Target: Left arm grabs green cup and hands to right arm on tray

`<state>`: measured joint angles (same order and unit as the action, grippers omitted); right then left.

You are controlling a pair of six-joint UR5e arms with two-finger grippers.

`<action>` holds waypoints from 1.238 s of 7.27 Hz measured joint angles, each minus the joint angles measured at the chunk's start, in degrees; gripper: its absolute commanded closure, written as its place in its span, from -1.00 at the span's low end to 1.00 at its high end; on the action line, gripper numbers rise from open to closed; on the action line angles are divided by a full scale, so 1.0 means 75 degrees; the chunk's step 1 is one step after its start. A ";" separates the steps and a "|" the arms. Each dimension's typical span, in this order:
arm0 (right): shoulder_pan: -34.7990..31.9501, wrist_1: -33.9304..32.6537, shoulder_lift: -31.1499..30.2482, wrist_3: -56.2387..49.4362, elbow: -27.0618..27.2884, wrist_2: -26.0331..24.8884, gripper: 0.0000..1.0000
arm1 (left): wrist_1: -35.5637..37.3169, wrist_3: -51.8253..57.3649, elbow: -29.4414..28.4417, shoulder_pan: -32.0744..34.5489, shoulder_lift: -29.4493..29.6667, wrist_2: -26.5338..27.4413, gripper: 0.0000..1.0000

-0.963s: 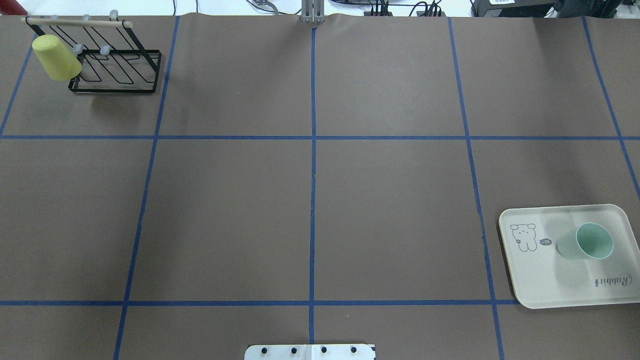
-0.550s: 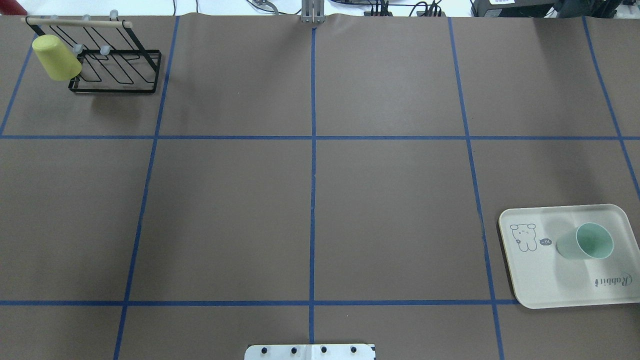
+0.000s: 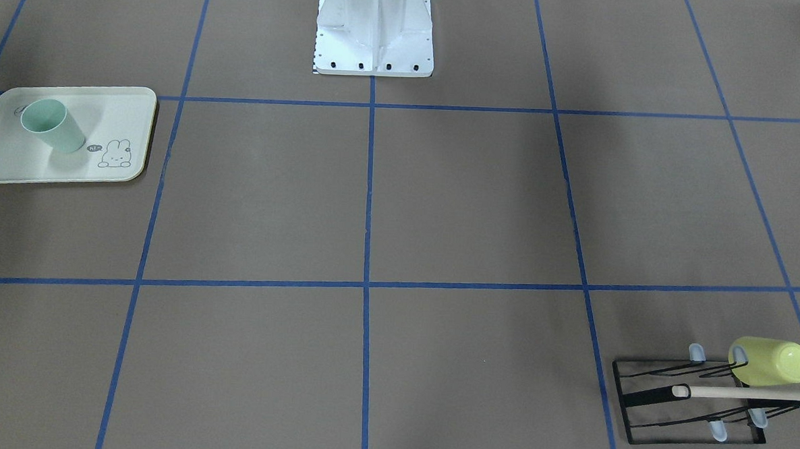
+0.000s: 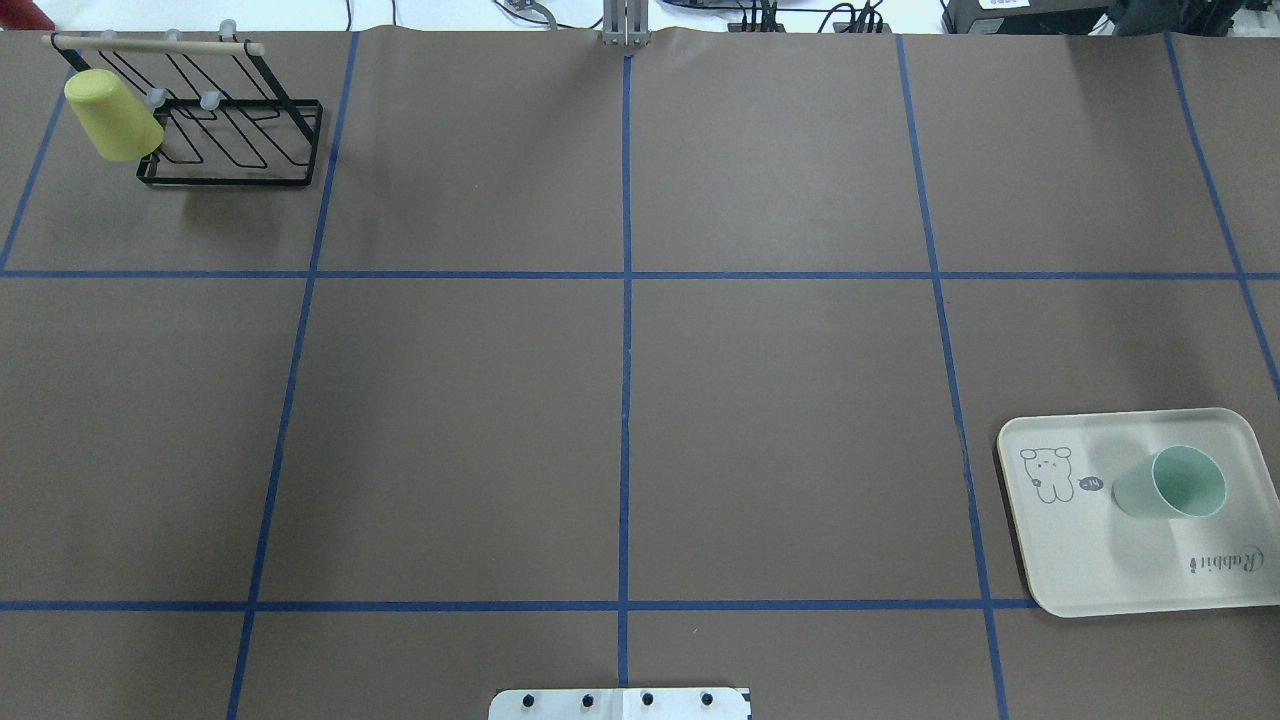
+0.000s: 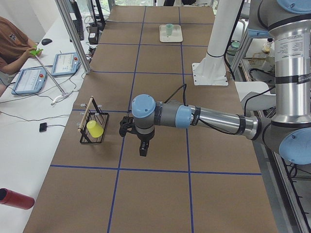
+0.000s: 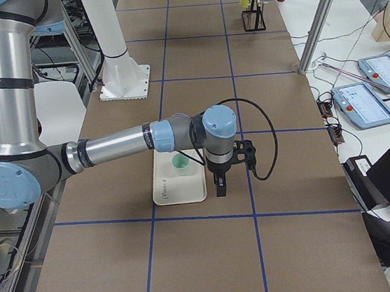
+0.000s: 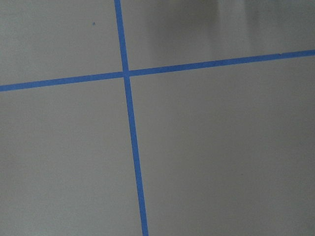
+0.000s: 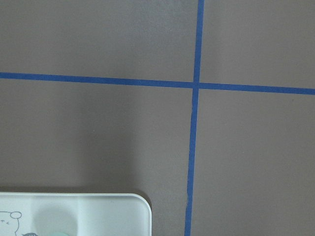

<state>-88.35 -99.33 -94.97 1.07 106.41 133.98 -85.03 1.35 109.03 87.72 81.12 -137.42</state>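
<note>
The pale mint-green cup (image 4: 1170, 485) stands upright on the cream tray (image 4: 1080, 565) at the table's right side; it also shows in the front view (image 3: 53, 125) and the right side view (image 6: 181, 164). The left arm's gripper (image 5: 141, 148) hangs over bare table near the rack, seen only in the left side view; I cannot tell if it is open or shut. The right arm's gripper (image 6: 218, 185) hangs just beside the tray (image 6: 175, 190), seen only in the right side view; I cannot tell its state. The right wrist view shows a tray corner (image 8: 98, 211).
A black wire rack (image 4: 235, 140) with a wooden bar stands at the far left corner, holding a yellow-green cup (image 4: 112, 115) upside down. Blue tape lines grid the brown table. The robot's white base plate (image 3: 374, 48) sits at the near edge.
</note>
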 measured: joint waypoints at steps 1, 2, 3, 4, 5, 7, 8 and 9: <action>-0.0009 0.0012 -0.0019 0.0045 -0.0001 0.0034 -1.00 | 0.0001 -0.0005 0.0101 0.0002 -0.0160 0.0004 -1.00; -0.0013 0.0016 -0.0063 0.0065 -0.0005 0.0081 -1.00 | 0.0000 -0.0011 0.0130 -0.0008 -0.0214 0.0012 -1.00; -0.0017 0.0016 -0.0129 0.0066 0.0014 0.0114 -1.00 | 0.0000 -0.0014 0.0115 -0.0016 -0.0196 0.0014 -1.00; -0.0019 0.0017 -0.0245 0.0045 0.0027 0.0172 -1.00 | -0.0003 -0.0013 0.0078 -0.0024 -0.0159 0.0010 -1.00; -0.0020 0.0021 -0.0377 0.0012 0.0034 0.0245 -1.00 | -0.0005 -0.0009 0.0057 -0.0029 -0.0134 0.0005 -1.00; -0.0021 0.0032 -0.0545 -0.0025 0.0031 0.0288 -1.00 | -0.0006 -0.0005 0.0061 -0.0029 -0.0122 -0.0004 -1.00; -0.0021 0.0035 -0.0618 -0.0030 -0.0012 0.0292 -1.00 | -0.0006 -0.0005 0.0051 -0.0028 -0.0128 -0.0002 -1.00; -0.0025 0.0036 -0.0677 -0.0030 -0.0048 0.0293 -1.00 | -0.0009 -0.0004 0.0023 -0.0028 -0.0128 0.0002 -1.00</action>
